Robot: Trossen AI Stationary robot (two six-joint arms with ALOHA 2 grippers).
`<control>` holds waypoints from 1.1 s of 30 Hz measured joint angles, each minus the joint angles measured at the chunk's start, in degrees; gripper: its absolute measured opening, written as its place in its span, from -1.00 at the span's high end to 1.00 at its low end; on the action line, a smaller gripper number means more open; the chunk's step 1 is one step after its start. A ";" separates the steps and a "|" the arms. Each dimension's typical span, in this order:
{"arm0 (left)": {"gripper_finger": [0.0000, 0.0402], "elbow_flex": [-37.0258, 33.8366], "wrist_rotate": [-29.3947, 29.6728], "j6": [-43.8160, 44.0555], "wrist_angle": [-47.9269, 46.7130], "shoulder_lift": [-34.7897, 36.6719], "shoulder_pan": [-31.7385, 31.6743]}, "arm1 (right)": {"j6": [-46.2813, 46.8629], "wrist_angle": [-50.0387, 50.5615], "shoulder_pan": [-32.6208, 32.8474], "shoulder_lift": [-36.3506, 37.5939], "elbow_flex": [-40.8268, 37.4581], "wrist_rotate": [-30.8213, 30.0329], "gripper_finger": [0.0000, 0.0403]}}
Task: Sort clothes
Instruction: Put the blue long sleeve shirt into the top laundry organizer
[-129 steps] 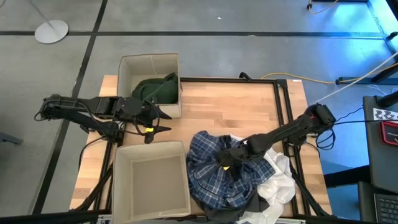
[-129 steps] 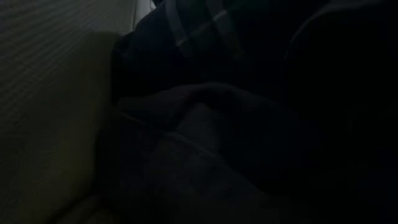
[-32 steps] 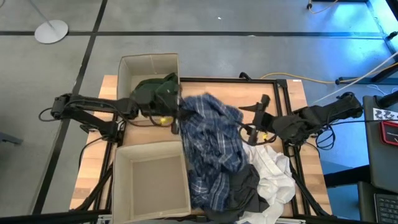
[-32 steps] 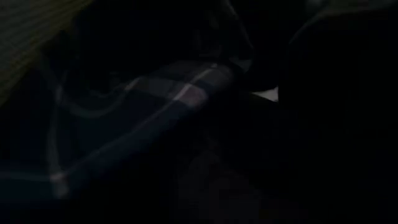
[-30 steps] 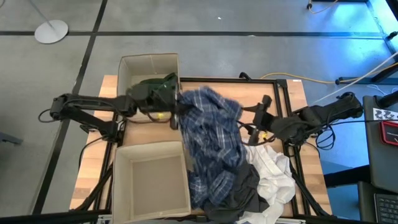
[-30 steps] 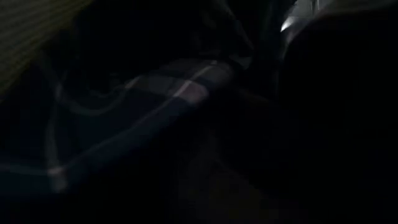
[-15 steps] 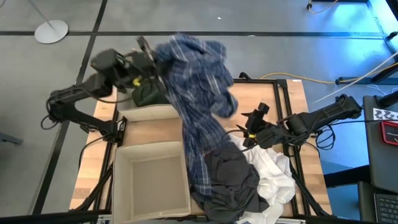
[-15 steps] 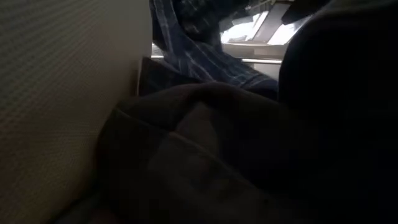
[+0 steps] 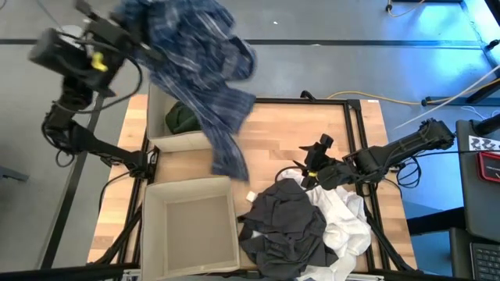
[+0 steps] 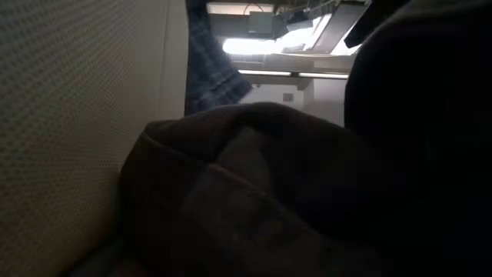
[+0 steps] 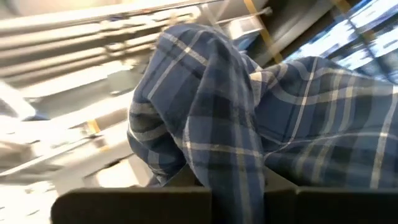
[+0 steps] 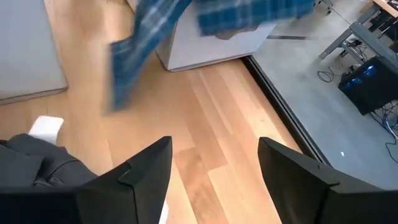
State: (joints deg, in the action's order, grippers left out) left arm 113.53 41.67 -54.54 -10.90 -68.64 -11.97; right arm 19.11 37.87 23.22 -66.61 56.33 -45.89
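**Q:** Running the sort remotely. Anything about to bite me here?

**A:** I've got the left gripper (image 9: 129,31) raised well above the worktop (image 9: 297,133), out past its far-left corner, pinched onto the plaid shirt (image 9: 199,70). In the left wrist view the cloth (image 11: 249,137) bunches right between the fingers, so the hold looks real, but it's only a fold. My worry is that it slides out if I swing fast.

**Q:** Where's the rest of the shirt?

**A:** It hangs in a long tail across the far box (image 9: 183,125), which has the green garment (image 9: 181,119) in it. The hem (image 9: 230,168) dangles over bare wood between the 2 boxes. So the tail could snag the far box's rim, or drape half in and half out. It might also drop into the near box (image 9: 191,230) if I let go early.

**Q:** And the right arm?

**A:** The right gripper (image 9: 311,168) hovers above the worktop, fingers spread and holding nothing, just beside the grey garment (image 9: 285,222) and the white ones (image 9: 348,226). If I reach in now I'd probably drag both out together, since they're tangled in 1 heap.
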 joint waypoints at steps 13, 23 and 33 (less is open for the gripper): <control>0.98 3.17 2.86 7.20 -16.70 -1.61 -9.90 | 0.24 -2.04 0.02 0.00 0.01 0.03 -0.19; 0.95 -9.32 -1.32 29.85 -37.13 -2.64 -24.96 | 0.79 -4.69 0.07 -0.02 -2.73 0.52 -0.19; 0.94 -29.19 -13.02 39.27 -36.59 -1.64 -30.14 | 3.11 -7.80 0.07 -0.02 -6.83 1.74 -0.19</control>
State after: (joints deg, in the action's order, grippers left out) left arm 84.34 28.65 -15.27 -47.48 -70.28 -42.11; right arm 22.22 30.07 23.29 -66.63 49.50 -44.15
